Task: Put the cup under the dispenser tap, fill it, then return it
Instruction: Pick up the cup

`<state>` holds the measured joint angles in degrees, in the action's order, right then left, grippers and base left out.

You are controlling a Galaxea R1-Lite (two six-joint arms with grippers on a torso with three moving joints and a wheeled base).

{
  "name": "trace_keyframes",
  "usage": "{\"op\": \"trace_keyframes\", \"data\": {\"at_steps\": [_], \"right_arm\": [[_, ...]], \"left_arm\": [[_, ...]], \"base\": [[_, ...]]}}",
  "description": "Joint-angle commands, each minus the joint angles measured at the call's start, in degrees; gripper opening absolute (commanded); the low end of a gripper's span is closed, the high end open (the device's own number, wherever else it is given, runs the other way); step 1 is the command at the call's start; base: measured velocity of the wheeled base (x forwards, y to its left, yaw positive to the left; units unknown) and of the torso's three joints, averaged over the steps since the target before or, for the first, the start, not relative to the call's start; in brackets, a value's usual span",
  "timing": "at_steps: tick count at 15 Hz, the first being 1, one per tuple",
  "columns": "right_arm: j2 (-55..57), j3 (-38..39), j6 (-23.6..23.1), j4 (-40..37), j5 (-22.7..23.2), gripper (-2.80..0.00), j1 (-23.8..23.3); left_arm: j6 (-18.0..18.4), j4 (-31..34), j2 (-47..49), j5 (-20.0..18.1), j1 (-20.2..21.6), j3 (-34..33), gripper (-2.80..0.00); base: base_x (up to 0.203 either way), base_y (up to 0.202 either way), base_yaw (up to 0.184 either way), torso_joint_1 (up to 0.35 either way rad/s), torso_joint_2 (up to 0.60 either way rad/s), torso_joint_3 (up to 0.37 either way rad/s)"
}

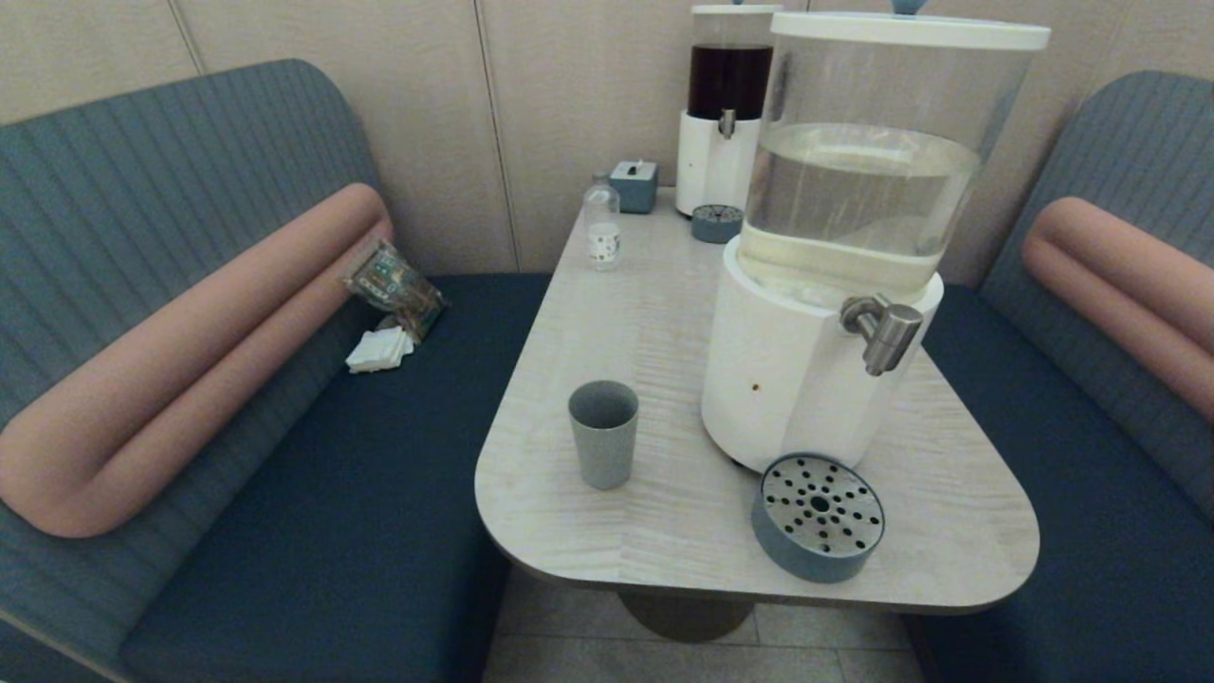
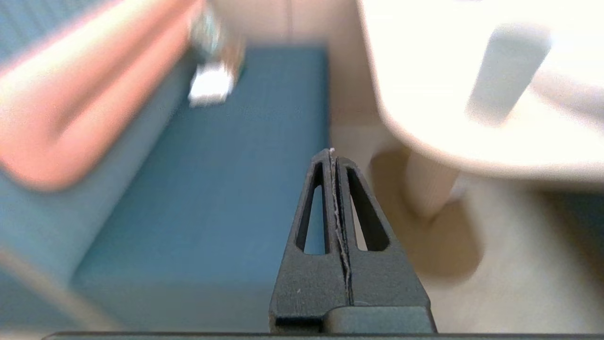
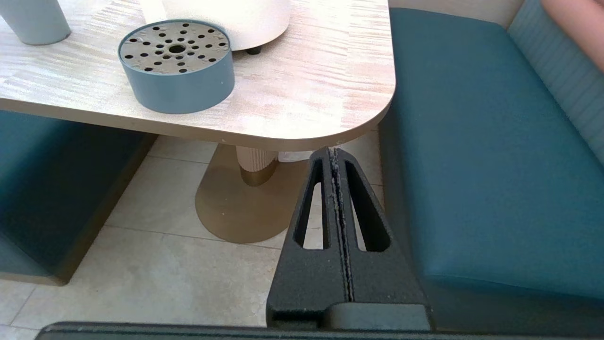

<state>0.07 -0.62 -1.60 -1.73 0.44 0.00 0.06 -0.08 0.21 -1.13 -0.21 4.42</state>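
Note:
The grey-blue cup (image 1: 603, 433) stands upright and empty on the table's near left part, left of the large white-based dispenser (image 1: 806, 379). The brushed-steel tap (image 1: 884, 330) sticks out from the dispenser's right front, well above the table. A round blue drip tray (image 1: 818, 515) with a perforated metal top lies in front of the dispenser, below the tap. Neither arm shows in the head view. My left gripper (image 2: 332, 152) is shut, below table height off the near left corner; the cup (image 2: 507, 71) shows blurred above. My right gripper (image 3: 334, 151) is shut, below the near right corner.
A narrower dark-liquid dispenser (image 1: 726, 104), a second small drip tray (image 1: 716, 223), a clear plastic bottle (image 1: 601, 223) and a small blue box (image 1: 634, 185) stand at the table's far end. Blue benches flank the table (image 1: 664, 313); a packet and napkins (image 1: 391, 313) lie on the left bench.

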Motion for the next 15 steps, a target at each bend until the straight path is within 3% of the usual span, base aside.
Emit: {"op": "trace_keyframes", "data": {"at_steps": [1, 2, 5, 8, 10, 12, 15], "right_arm": [[0.0, 0.0, -0.1, 0.0, 0.0, -2.8, 0.0], [0.0, 0.0, -0.1, 0.0, 0.0, -2.8, 0.0], [0.0, 0.0, -0.1, 0.0, 0.0, -2.8, 0.0], [0.0, 0.0, 0.0, 0.0, 0.0, -2.8, 0.0], [0.0, 0.0, 0.0, 0.0, 0.0, -2.8, 0.0], [0.0, 0.0, 0.0, 0.0, 0.0, -2.8, 0.0], [0.0, 0.0, 0.0, 0.0, 0.0, -2.8, 0.0]], "left_arm": [[-1.9, 0.9, 3.3, -0.6, 0.0, 8.5, -2.8], [-2.3, 1.1, 5.0, -0.8, -0.1, 10.7, -2.8], [-4.9, 1.5, 23.2, -4.0, -1.5, 26.8, -2.8], [-6.6, -3.2, 40.2, -17.0, -3.8, 37.0, -2.8], [-6.3, -17.1, 48.2, -26.2, -4.5, 35.8, -2.8], [-6.1, -31.1, 55.3, -32.5, -4.8, 29.2, -2.8], [-5.6, -47.5, 68.2, -40.7, -4.9, 25.0, -2.8]], "base": [[0.0, 0.0, 0.0, 0.0, 0.0, 0.0], [0.0, 0.0, 0.0, 0.0, 0.0, 0.0], [0.0, 0.0, 0.0, 0.0, 0.0, 0.0], [0.0, 0.0, 0.0, 0.0, 0.0, 0.0], [0.0, 0.0, 0.0, 0.0, 0.0, 0.0], [0.0, 0.0, 0.0, 0.0, 0.0, 0.0], [0.0, 0.0, 0.0, 0.0, 0.0, 0.0]]}}
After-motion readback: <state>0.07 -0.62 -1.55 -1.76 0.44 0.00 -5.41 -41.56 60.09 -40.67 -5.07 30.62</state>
